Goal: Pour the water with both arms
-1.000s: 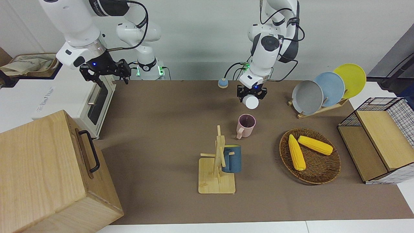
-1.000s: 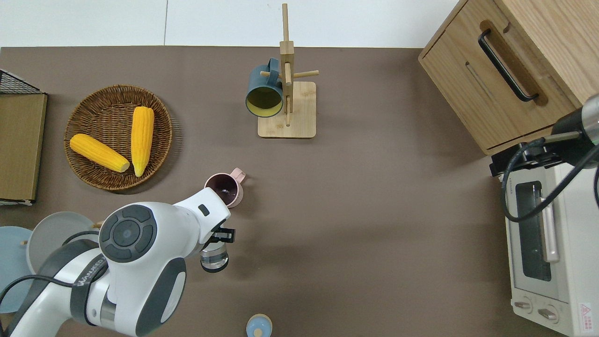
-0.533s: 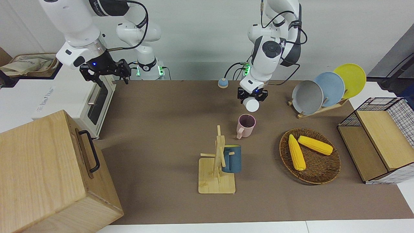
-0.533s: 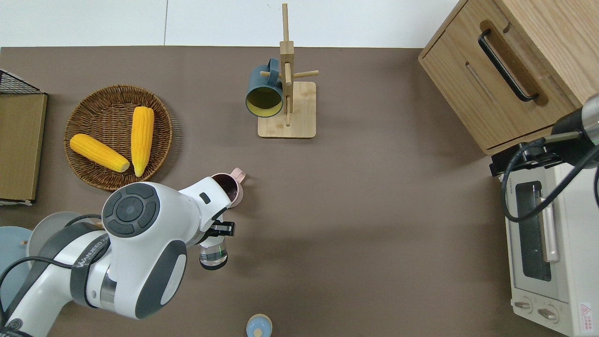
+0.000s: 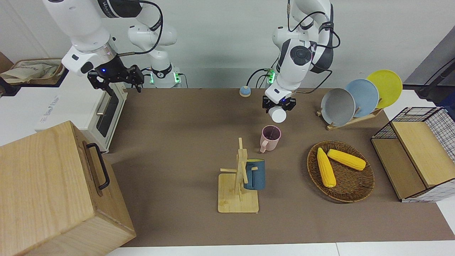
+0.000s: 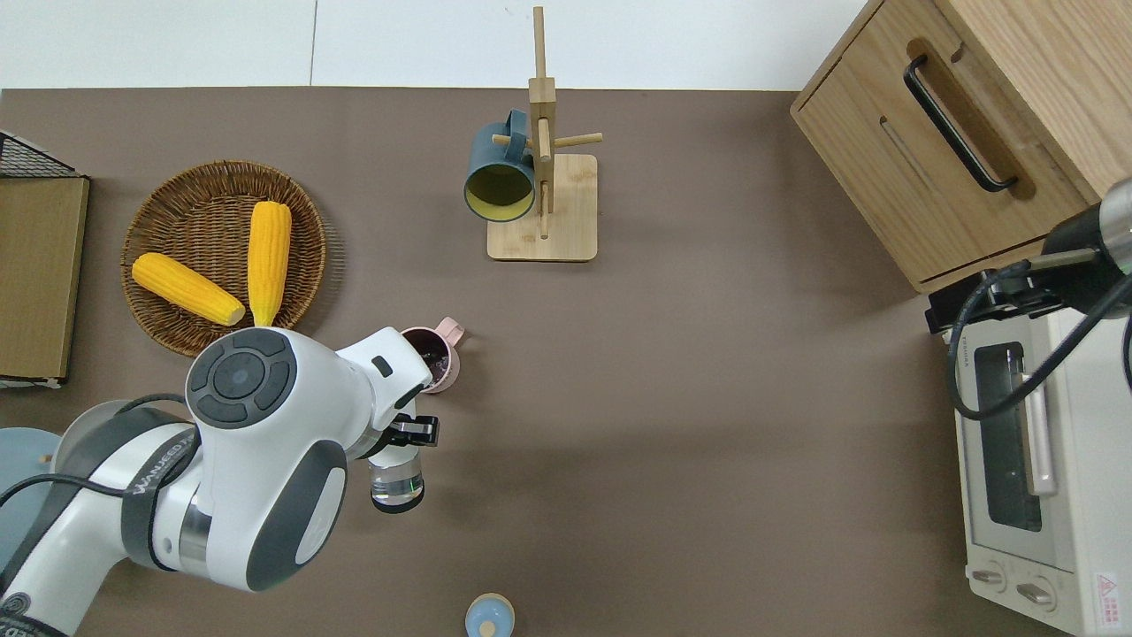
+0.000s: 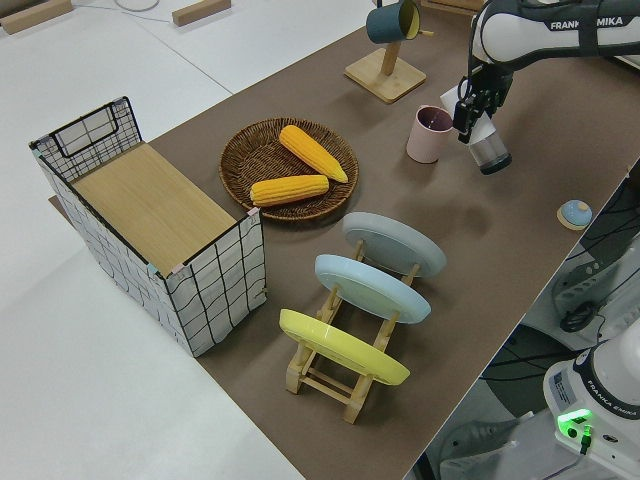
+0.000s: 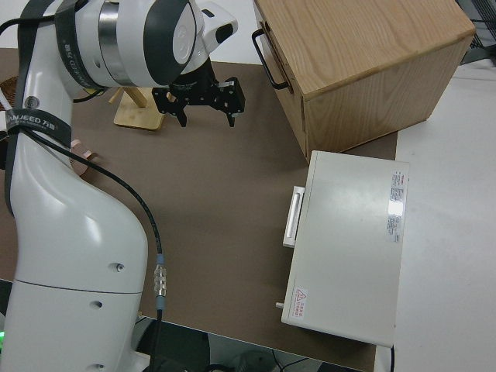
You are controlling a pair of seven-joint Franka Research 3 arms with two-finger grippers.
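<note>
The left claw (image 5: 278, 107) pinches a clear bottle (image 6: 396, 478), tipped on its side, just low of centre-left in the overhead view, beside the pink mug (image 6: 431, 357) standing on the bench (image 6: 707, 398). The front view shows only the bottle's white round end; the overhead and left side views show its clear wall. The right claw (image 8: 205, 100), fingers spread and empty, is parked.

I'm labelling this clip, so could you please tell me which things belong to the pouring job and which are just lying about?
In the job:
left tool, holding the bottle
pink mug
cap

Lying about:
blue mug on its rack
corn basket
plates
oven
wooden cabinet
</note>
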